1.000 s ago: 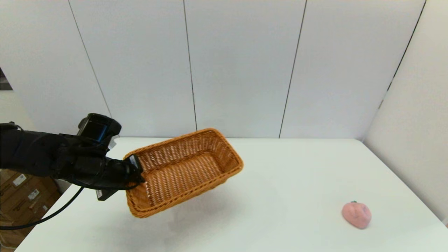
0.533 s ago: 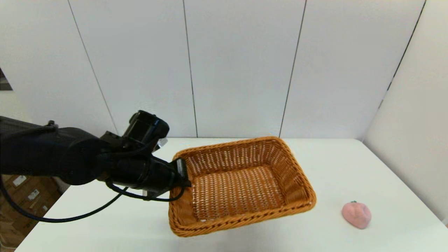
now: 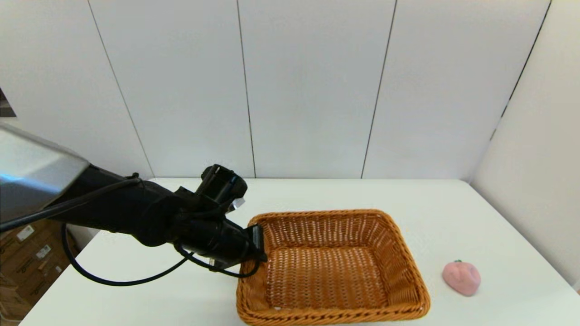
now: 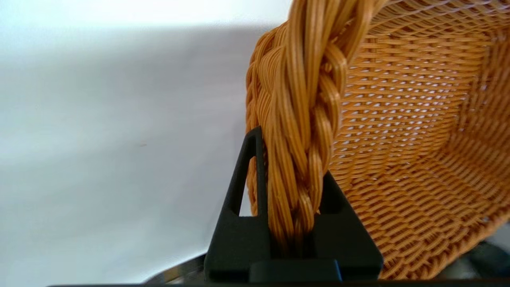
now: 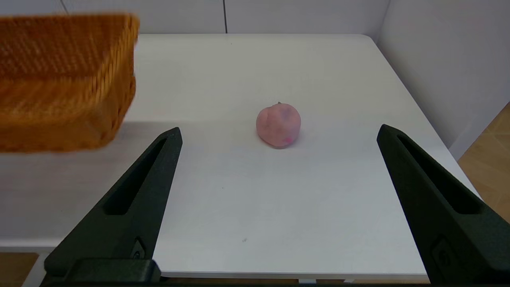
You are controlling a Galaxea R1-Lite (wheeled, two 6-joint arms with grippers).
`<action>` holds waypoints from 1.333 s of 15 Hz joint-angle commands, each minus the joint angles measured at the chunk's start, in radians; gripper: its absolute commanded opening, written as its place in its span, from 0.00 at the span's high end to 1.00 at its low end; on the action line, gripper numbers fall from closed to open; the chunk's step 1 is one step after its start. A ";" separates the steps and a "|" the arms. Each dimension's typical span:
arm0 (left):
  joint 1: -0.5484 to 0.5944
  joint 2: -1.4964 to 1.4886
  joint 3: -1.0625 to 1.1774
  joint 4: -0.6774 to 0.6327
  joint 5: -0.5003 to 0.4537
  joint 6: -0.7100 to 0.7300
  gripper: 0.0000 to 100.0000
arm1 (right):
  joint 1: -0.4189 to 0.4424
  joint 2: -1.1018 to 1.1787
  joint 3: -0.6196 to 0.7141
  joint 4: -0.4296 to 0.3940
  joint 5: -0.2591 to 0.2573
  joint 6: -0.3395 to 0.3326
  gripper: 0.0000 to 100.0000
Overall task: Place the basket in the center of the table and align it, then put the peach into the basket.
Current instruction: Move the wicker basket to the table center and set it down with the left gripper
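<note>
While the left arm is stretched across from the left side of the table [image 3: 136, 290], its left gripper [image 3: 258, 246] is seen clamped on the braided rim of the wicker basket [image 3: 333, 267], at the basket's left short end. One finger [image 4: 249, 175] is set outside the rim and the other inside, with the braid pinched tight between them. Near mid-table, towards the front edge, the basket is placed with its mouth upward; whether its base is resting on the tabletop or held just clear cannot quite be judged. Further right, the pink peach [image 3: 461, 277] is found lying on the white surface, apart from the basket. At the near right, the right gripper [image 5: 279, 211] is held spread wide, nothing between its fingers, facing the peach from short of the table's edge.
</note>
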 commanded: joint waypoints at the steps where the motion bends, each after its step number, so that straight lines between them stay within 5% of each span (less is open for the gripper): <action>1: 0.017 0.036 0.013 -0.002 0.002 0.012 1.00 | 0.000 -0.002 0.000 0.003 0.000 0.000 0.00; 20: 0.046 0.115 0.023 -0.061 -0.008 0.034 1.00 | 0.000 -0.002 0.000 0.001 0.000 0.000 0.00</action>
